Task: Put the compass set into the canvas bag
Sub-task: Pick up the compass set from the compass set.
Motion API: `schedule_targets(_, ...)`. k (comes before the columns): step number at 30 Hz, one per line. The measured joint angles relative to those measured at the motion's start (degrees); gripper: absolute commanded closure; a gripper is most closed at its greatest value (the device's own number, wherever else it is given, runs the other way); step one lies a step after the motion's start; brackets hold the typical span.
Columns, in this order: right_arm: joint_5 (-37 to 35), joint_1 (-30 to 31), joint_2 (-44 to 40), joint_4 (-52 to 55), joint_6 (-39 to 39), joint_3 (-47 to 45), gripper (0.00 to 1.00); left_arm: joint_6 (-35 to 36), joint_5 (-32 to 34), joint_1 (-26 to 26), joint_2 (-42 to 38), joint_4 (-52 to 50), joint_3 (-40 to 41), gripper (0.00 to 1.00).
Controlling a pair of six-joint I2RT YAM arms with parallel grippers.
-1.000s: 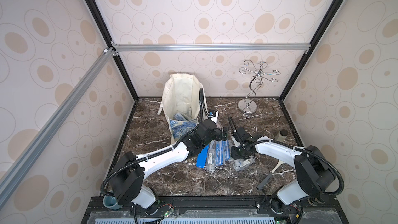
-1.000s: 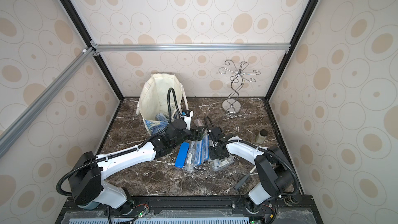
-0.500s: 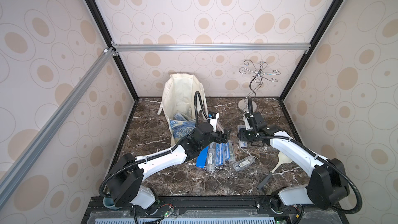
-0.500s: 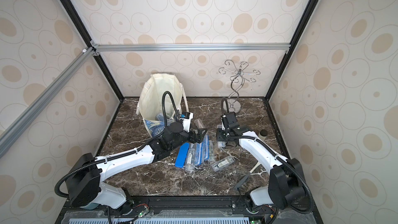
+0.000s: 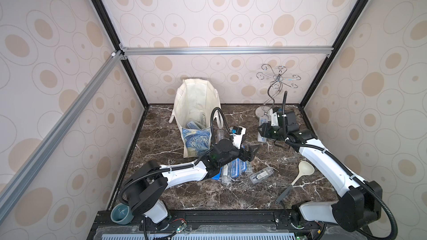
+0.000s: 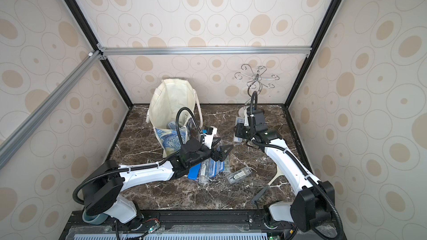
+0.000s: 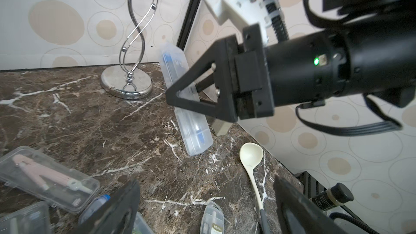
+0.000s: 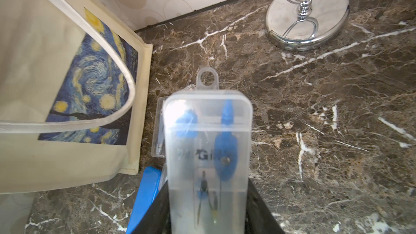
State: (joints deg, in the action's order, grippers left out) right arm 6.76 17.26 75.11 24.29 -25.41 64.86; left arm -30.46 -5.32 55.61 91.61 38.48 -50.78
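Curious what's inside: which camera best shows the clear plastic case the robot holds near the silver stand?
Right wrist view: the clear plastic case is large at the lower centre, blue compass visible inside. Left wrist view shows it side-on, partly hidden; both top views show it tiny.

- Bright, soft, even light everywhere; only weak shadows on the marble (image 8: 337,113) around the chrome stand (image 8: 290,25).
- Strong glare on the base of that stand.
- Near the stand, compass set (image 8: 208,154) out of focus, milky.
- Wide-angle stretching at the edges of both top views.
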Motion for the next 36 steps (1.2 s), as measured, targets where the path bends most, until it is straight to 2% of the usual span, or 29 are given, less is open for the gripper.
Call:
schedule_targets(5, 2.6, 0.0, -1.3, -0.9, -1.0, 0.0, 0.61, -1.1, -0.6, 0.2, 4.3, 2.6, -0.8, 0.22)
schedule_targets(10, 4.2, 0.0, -2.5, -1.5, -1.4, 0.0, 0.61, -2.5, -0.9, 0.2, 7.5, 6.6, -2.3, 0.23)
schedule_targets(14, 5.2, -0.1, -3.3, -1.9, -1.8, 0.0, 0.61, -4.1, -0.4, 0.2, 8.5, 10.5, -2.6, 0.32)
schedule_targets(23, 6.8, -0.1, -4.2, -3.4, -2.7, -0.5, 0.61, -6.1, 2.0, 0.2, 11.6, 14.7, -5.9, 0.4)
schedule_targets(26, 7.3, -0.1, -4.4, -3.5, -2.8, -0.9, 0.61, -6.3, 2.7, 0.2, 12.1, 15.8, -6.2, 0.45)
schedule_targets(32, 8.0, -0.3, -5.1, -3.6, -2.9, -1.0, 0.61, -6.5, 3.5, 0.2, 12.7, 19.0, -6.3, 0.62)
schedule_targets(36, 8.2, -0.5, -5.2, -3.9, -3.0, -1.0, 0.61, -6.6, 3.3, 0.2, 13.1, 20.2, -6.8, 0.68)
